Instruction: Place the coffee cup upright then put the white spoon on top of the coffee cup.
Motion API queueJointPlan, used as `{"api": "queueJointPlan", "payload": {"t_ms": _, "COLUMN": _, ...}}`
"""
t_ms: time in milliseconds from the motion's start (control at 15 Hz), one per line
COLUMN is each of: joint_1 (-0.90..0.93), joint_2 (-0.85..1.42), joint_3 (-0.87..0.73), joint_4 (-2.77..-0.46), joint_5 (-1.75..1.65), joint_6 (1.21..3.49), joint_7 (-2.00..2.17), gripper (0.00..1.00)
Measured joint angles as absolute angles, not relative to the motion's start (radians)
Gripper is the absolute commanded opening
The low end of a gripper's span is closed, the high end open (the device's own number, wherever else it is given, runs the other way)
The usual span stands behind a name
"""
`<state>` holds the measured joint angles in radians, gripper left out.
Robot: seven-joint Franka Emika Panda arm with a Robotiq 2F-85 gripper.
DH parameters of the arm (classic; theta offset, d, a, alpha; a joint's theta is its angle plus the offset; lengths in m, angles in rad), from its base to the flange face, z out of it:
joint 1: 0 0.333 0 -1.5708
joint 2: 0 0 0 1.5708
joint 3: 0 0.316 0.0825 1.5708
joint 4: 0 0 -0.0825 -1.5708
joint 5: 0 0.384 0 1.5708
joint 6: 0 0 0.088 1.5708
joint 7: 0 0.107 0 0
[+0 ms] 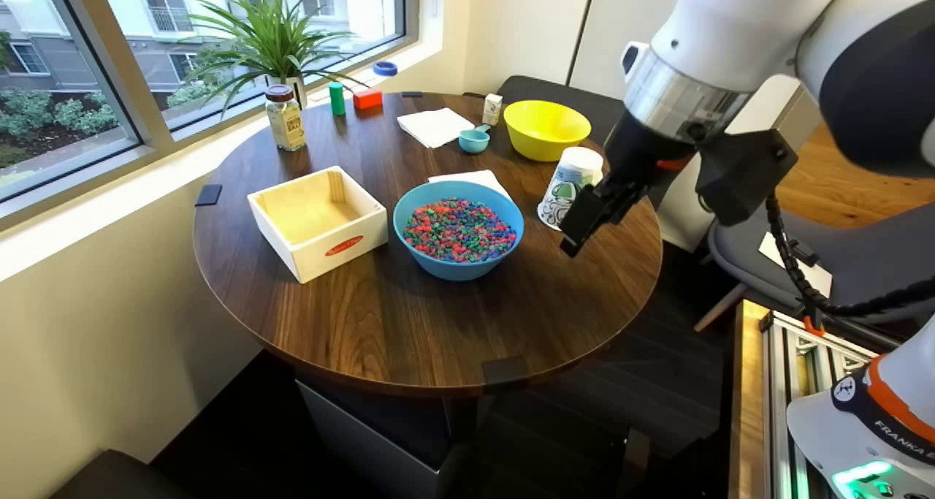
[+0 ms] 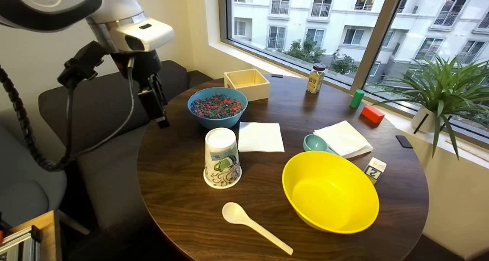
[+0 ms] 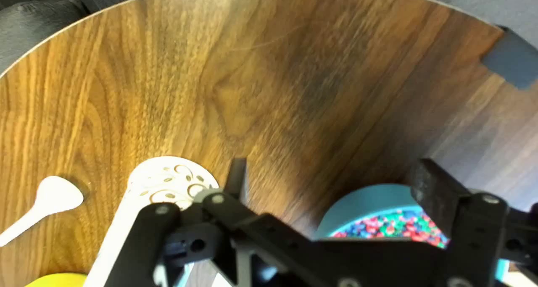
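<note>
In an exterior view, the fingers (image 1: 583,220) hang over the surface (image 1: 438,324). The coffee cup (image 1: 564,186) is near, partly behind them; the blue bowl (image 1: 459,271) is near too.

In an exterior view, a gap shows between the fingers and the cup. The cup stands on its head: the wide end is down, the small closed end points up, and its long axis goes straight up and down. Its wide end likely makes it steady, but it seems the wrong way up for the job. The white spoon (image 2: 258,228) lies flat, farther from the fingers than the cup, beside the yellow bowl (image 2: 324,203). Its scoop points toward the cup and its long handle points away. I think it waits there because the cup must be flipped first.

In the wrist view, the fingers are spread wide and hold nothing. The cup is just outside one finger, and the blue bowl shows between both fingers. Maybe they are wide so they can fit around the cup. The spoon is past the cup, its handle slanting away.
</note>
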<state>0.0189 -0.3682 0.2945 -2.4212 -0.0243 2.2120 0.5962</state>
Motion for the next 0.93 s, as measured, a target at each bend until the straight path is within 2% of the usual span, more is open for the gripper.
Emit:
{"api": "queueJointPlan", "payload": {"t_ms": 533, "joint_1": -0.036, "joint_2": -0.514, "joint_3": 0.135, "joint_4": -2.314, "joint_5": 0.038, "joint_6": 1.912, "joint_7": 0.722, "gripper": 1.00}}
{"api": "queueJointPlan", "payload": {"t_ms": 933, "joint_1": -0.090, "joint_2": -0.489, "joint_3": 0.078, "joint_4": -2.304, "joint_5": 0.058, "joint_6": 1.875, "joint_7": 0.756, "gripper": 1.00}}
